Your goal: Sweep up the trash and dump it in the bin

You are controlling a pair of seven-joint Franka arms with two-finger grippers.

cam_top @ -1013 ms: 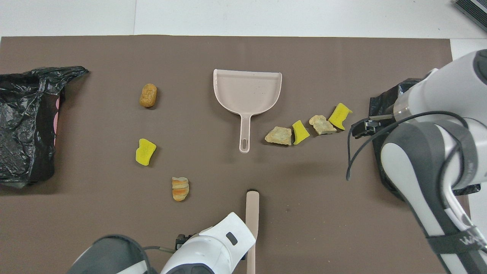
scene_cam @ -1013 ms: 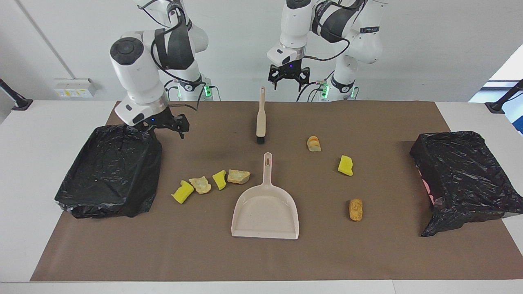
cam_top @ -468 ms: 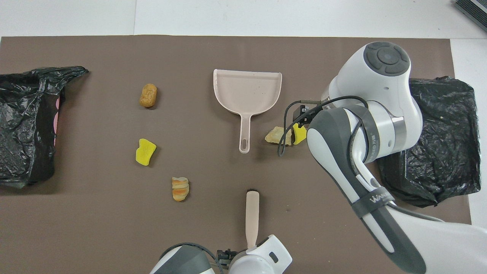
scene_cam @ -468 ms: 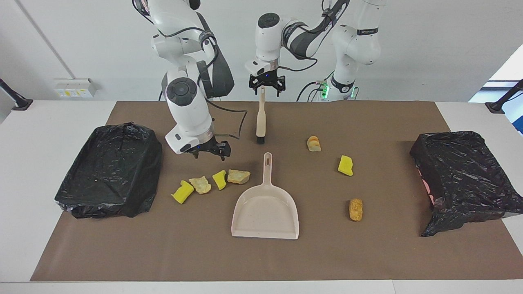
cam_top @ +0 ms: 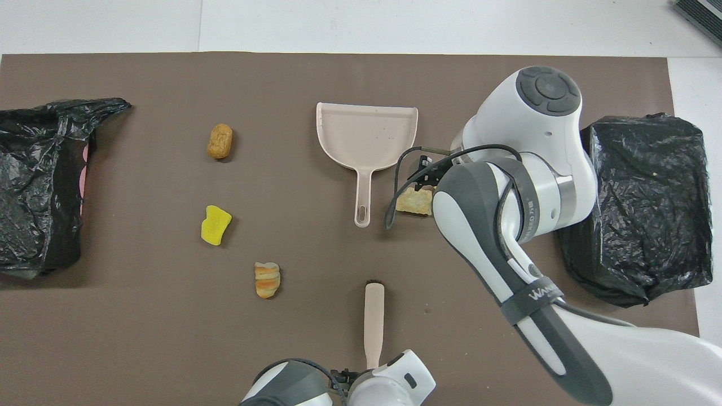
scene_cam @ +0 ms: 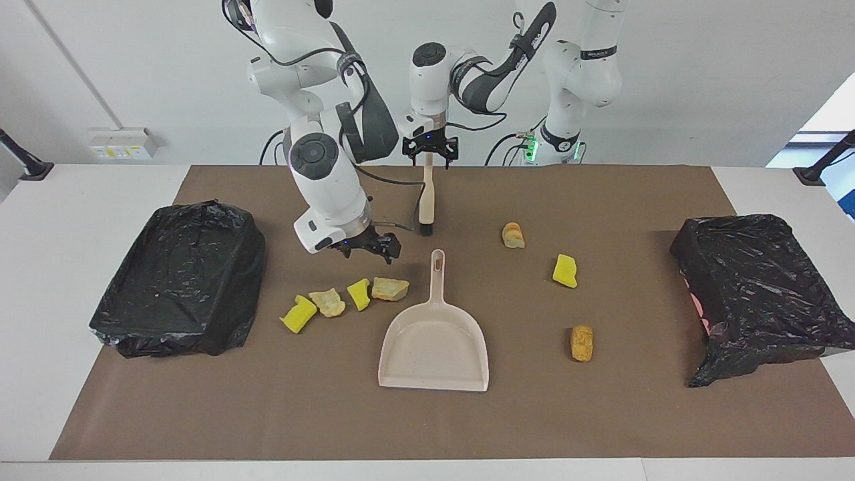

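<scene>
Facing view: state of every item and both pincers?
Dustpan: flat, empty, unheld.
Trash chunks: all seven on the mat, unswept.
Brush: lying flat on the mat.
Left pincer: open, at the Brush handle's end.
Right pincer: open, empty, over the Trash chunks beside the Dustpan.
Bin at the right arm's end: bag-lined, no chunks inside.

A brown mat [scene_cam: 601,414] lies flat across most of a white table [scene_cam: 40,267], whose bare top shows at both ends and along the edge farthest from the robots. A black bracket [scene_cam: 23,164] stands on the table edge at the right arm's end, and a second black bracket [scene_cam: 825,164] at the left arm's end. A socket plate [scene_cam: 120,143] with yellow labels sits low on the white wall [scene_cam: 701,67]. A bright opening [scene_cam: 828,120], perhaps a window, shows past the left arm's end.
</scene>
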